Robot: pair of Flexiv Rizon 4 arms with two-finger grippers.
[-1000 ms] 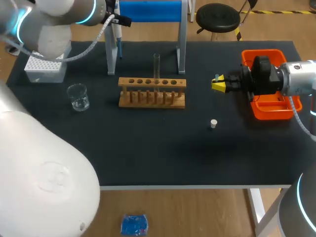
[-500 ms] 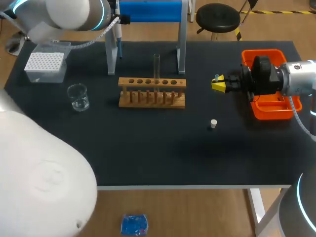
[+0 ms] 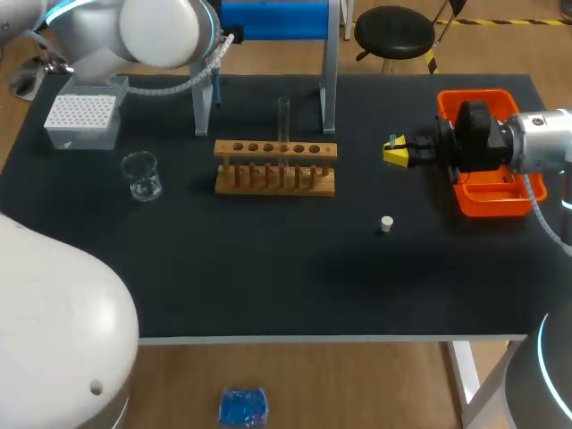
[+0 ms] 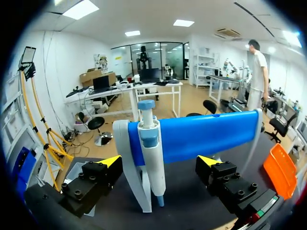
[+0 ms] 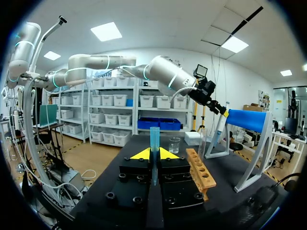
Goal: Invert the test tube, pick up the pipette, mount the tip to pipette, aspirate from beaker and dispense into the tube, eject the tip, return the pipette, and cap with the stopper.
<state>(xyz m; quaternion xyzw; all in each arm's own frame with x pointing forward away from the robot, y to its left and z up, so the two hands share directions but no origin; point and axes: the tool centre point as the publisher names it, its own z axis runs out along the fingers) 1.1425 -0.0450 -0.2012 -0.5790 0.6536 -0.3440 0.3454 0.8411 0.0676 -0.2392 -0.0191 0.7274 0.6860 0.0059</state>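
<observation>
At the counter's (image 3: 268, 277) far left edge, the left claw (image 4: 159, 163) sits level with the pipette (image 4: 149, 148), which hangs upright from the blue rail of its stand (image 4: 206, 134). Its two yellow-tipped fingers are spread wide, one on each side of the pipette, and neither touches it. Over on the right side, the right claw (image 5: 153, 154) is held just inboard of the orange tray (image 3: 487, 207), with its black body over the tray's near half. Its fingers are pressed together on a blue pipette tip (image 5: 154, 139), which stands upright between the yellow tips with its wide end up. Near the middle of the counter stands the wooden rack (image 3: 275, 168), and the clear test tube (image 3: 283, 121) rises upright from one of its holes, close to the rack's centre. On the left, the glass beaker (image 3: 141, 175) stands with a little clear liquid in it, well apart from the rack. Behind the beaker sits the white tip box (image 3: 82, 116). Between the rack and the tray, nearer the front edge, the small white stopper (image 3: 386, 223) stands alone on the dark surface, touching nothing.
</observation>
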